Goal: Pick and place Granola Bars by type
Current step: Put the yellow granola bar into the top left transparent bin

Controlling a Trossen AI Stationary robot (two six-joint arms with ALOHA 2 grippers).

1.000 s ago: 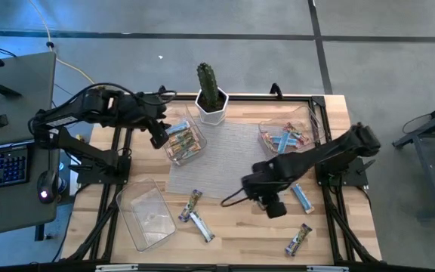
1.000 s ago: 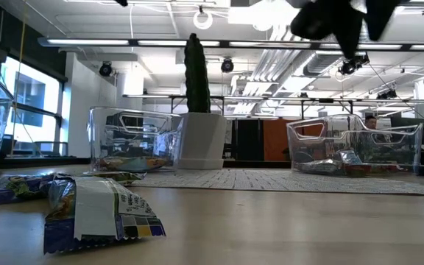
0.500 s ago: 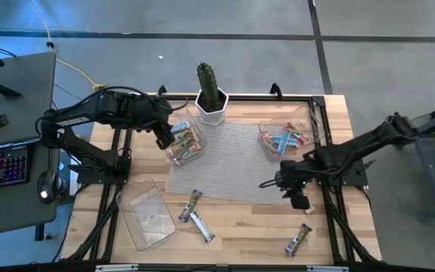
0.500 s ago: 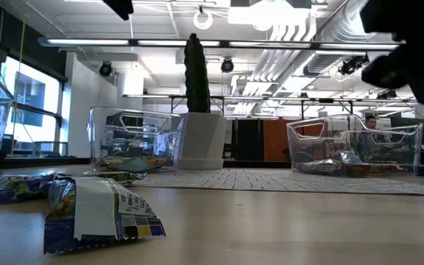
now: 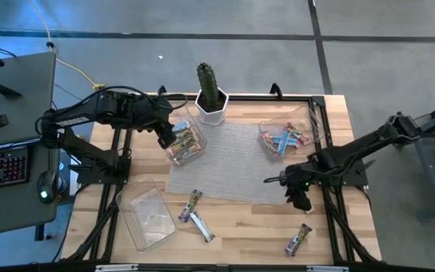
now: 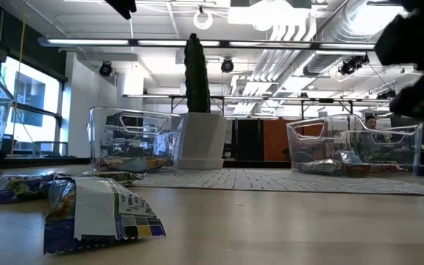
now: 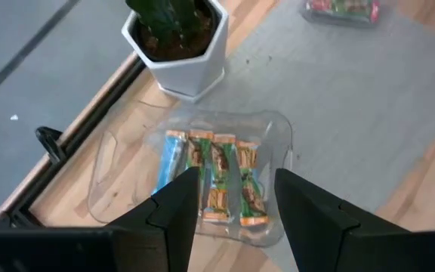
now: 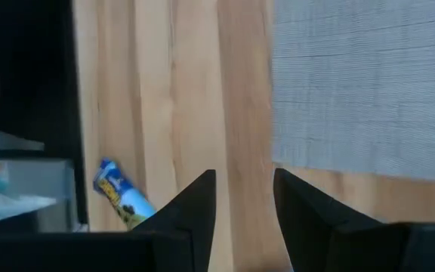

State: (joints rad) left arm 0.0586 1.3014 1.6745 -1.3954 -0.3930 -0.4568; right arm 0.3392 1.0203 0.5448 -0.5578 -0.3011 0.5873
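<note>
While my left gripper (image 5: 169,137) hovers over the clear tub (image 5: 185,140) beside the cactus pot (image 5: 211,108), I see its fingers (image 7: 176,208) parted with nothing between them. Below it, in the left wrist view, that tub (image 7: 119,174) holds a row of Granola Bars (image 7: 216,180): one blue-and-white, the others tan and green.

My right gripper (image 5: 299,195) sits above the bare wood at the right edge of the grey mat (image 5: 232,155), on the desk (image 5: 255,227). Its fingers (image 8: 195,208) stand a little apart and carry nothing. Past them a blue-and-white bar (image 8: 121,195) lies on the wood.

From above, a second tub (image 5: 285,136) on the right holds mixed blue and reddish bars. A third tub (image 5: 146,214) lies near the front left. Two loose bars (image 5: 195,211) lie just beside each other below the mat, and one more bar (image 5: 299,239) rests at the front right.
</note>
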